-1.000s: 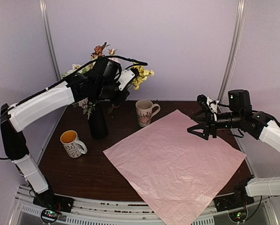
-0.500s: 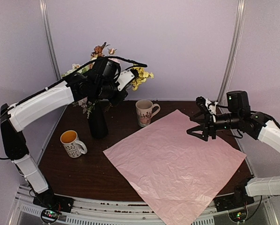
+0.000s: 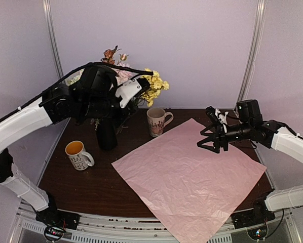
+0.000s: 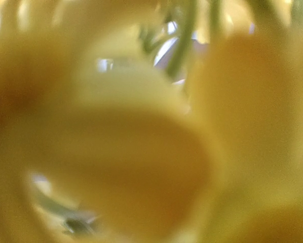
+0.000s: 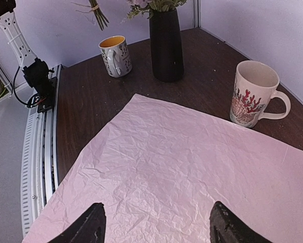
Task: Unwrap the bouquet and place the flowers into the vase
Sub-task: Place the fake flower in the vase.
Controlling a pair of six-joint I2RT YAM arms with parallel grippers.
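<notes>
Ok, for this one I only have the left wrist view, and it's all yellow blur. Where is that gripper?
Observer: The left gripper is raised among the flowers, near the top of the vase.
Operator: Are the stems in the vase?
Observer: Not all. A tied bunch of stem ends hangs in the air, off to one side of the vase's mouth.
Operator: And the wrapping?
Observer: The pink sheet lies spread flat on the table.

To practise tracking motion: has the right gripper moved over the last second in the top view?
Yes. The right gripper has shifted left, closer to the cream mug, farther over the pink paper.
</notes>
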